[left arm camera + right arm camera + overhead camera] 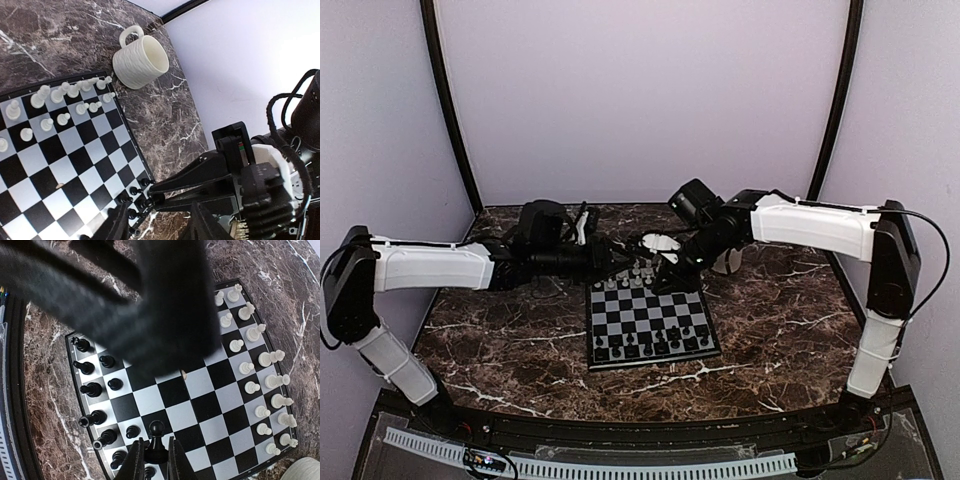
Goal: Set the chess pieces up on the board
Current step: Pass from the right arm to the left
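The board lies in the middle of the marble table, with its near edge turned toward the arm bases. The white pieces stand in two rows along the far side of the board, close to a cream mug that sits on the table just beside the far right corner. The black pieces stand along the near side, also in two rows, but the rows are not full. The right gripper is closed around the base of a black pawn, one finger on each side. The pawn is tipped over, held in the air above the board. The left gripper hovers over the far left corner of the board with its fingers apart, and nothing is between them.
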Tool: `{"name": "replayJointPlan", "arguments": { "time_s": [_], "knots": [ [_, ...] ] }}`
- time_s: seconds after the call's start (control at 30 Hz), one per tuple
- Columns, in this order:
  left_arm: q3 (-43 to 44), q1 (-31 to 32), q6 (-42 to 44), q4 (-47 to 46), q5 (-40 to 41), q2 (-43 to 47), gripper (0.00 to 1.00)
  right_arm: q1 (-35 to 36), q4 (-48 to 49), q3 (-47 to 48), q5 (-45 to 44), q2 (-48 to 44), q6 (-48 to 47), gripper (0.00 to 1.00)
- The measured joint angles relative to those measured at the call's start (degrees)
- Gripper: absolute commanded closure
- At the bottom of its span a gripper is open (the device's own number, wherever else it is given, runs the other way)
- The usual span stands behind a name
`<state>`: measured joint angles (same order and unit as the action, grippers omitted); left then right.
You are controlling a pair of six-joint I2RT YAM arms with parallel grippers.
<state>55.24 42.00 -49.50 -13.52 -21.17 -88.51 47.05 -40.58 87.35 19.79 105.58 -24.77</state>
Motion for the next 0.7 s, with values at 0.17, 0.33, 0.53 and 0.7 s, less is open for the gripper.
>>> {"name": "replayJointPlan", "arguments": {
  "time_s": [0.17, 0.33, 0.53, 0.7],
  "knots": [
    [0.0, 0.0, -4.5, -4.5, -4.7, -3.7, 0.58, -0.1, -0.2, 0.7, 2.3, 0.0, 0.8, 0.94],
    [0.0, 0.0, -7.4, -7.2, -7.4, -5.4, 0.64, -0.1, -0.2, 0.9, 3.2, -0.1, 1.4, 0.94],
    [0.0, 0.0, -10.6, -10.5, -10.5, -7.3, 0.68, -0.2, -0.2, 0.9, 3.3, -0.4, 1.6, 0.94],
    [0.0, 0.0, -12.7, -12.2, -12.6, -8.8, 0.67, -0.3, -0.1, 0.9, 2.4, -1.0, 1.9, 0.94]
  ]
}}
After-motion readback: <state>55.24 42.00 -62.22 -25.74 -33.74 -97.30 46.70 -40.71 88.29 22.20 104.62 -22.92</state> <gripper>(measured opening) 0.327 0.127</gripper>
